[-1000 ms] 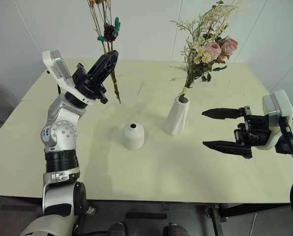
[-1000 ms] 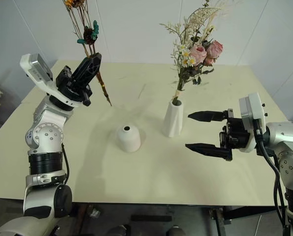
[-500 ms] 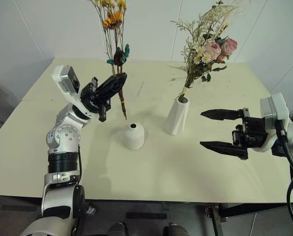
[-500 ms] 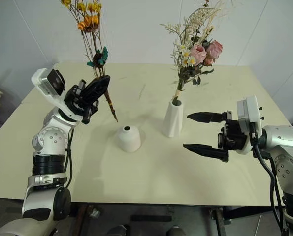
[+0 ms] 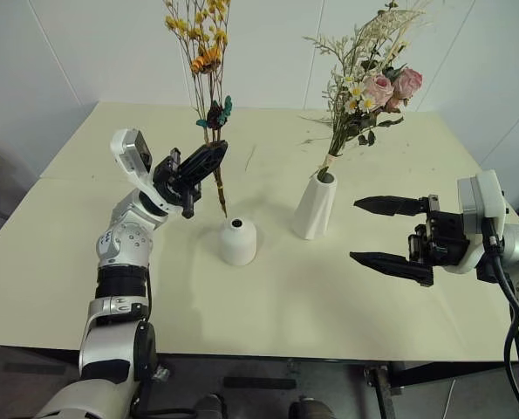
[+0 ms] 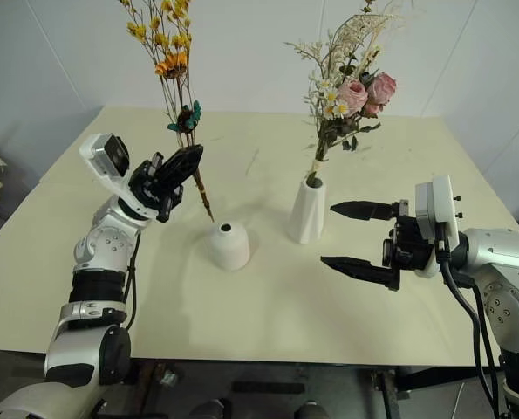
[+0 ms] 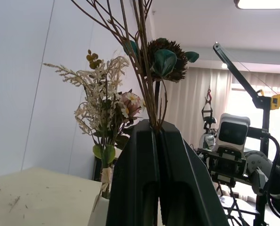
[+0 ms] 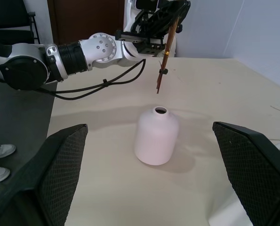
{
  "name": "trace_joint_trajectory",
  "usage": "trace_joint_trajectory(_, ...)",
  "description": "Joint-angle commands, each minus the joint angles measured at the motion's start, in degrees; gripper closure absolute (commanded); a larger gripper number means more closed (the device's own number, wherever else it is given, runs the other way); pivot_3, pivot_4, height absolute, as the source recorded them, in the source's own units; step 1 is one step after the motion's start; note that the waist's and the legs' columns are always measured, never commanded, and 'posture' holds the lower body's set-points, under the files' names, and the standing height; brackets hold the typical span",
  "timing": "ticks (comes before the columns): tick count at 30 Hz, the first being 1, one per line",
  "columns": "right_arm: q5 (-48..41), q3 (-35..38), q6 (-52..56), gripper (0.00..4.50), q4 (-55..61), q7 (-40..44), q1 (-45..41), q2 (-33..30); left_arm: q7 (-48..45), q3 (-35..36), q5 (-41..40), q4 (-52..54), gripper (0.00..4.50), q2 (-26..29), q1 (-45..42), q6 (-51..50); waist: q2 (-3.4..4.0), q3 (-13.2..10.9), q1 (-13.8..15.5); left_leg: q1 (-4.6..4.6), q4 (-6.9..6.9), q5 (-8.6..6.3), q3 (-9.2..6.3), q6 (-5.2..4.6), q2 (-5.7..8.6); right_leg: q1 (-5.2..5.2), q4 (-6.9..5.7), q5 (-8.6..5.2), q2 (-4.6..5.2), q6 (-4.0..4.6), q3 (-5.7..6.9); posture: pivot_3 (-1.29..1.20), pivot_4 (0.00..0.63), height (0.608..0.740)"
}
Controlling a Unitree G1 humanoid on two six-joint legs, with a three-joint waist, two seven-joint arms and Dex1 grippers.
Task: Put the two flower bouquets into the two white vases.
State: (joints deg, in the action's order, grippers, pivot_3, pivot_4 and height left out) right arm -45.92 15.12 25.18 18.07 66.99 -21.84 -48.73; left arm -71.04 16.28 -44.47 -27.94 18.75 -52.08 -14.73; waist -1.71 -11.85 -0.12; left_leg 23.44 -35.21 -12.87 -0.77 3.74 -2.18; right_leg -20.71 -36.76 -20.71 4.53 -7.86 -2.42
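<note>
- Larger bouquet of pink roses, white daisies and pale dried sprigs stands upright in the tall tapered matte white vase with a slanted rim. Judged: first half of the task is done.
- Tall vase sits on the pale cream counter, just ahead of the right end effector along the line it points.
- Right end effector: two black fingers spread wide, nothing between them, hanging level above the counter. Released.
- Left end effector: fingers clenched on the stems of the thin-stemmed bunch of small yellow-orange flowers. The wrist view shows the stems pinched between the closed fingers.
- The yellow-orange bunch rises well above the left end effector; its cut stem ends hang below the fingers, tilted down and towards the short vase.
- Short rounded matte white dome vase with a small top hole is below the left end effector and a little to its right side. The stem tips are above the hole and off to one side, apart from it.
- Judged remaining: bring the stem tips over the small hole, lower them in, let go. The narrow opening will need careful alignment, as the stems are splayed and tilted.
</note>
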Motion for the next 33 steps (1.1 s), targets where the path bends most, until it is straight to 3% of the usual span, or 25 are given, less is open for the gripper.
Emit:
trace_joint_trajectory(1, -0.5, 1.1, -0.8, 0.00, 1.7, -0.4, -0.5, 0.1, -1.1, 0.2, 0.7, -1.4, 4.49, -0.7, -2.2, 1.7, 0.00, 0.0, -0.1, 0.00, 0.00, 0.00, 0.01, 0.00, 0.00, 0.00, 0.00, 0.00, 0.00, 0.00, -0.01, 0.00, 0.150, 0.740)
trace_joint_trajectory(33, -1.7, 2.3, -0.4, 0.00, 2.1, -0.4, 0.1, -0.5, -4.6, -0.9, 6.1, -10.6, 4.49, -3.5, -3.5, 6.8, -0.01, 0.0, 0.0, 0.00, -0.03, -0.01, 0.01, -0.03, 0.00, 0.00, -0.03, 0.00, 0.00, 0.00, 0.00, 0.00, 0.150, 0.740)
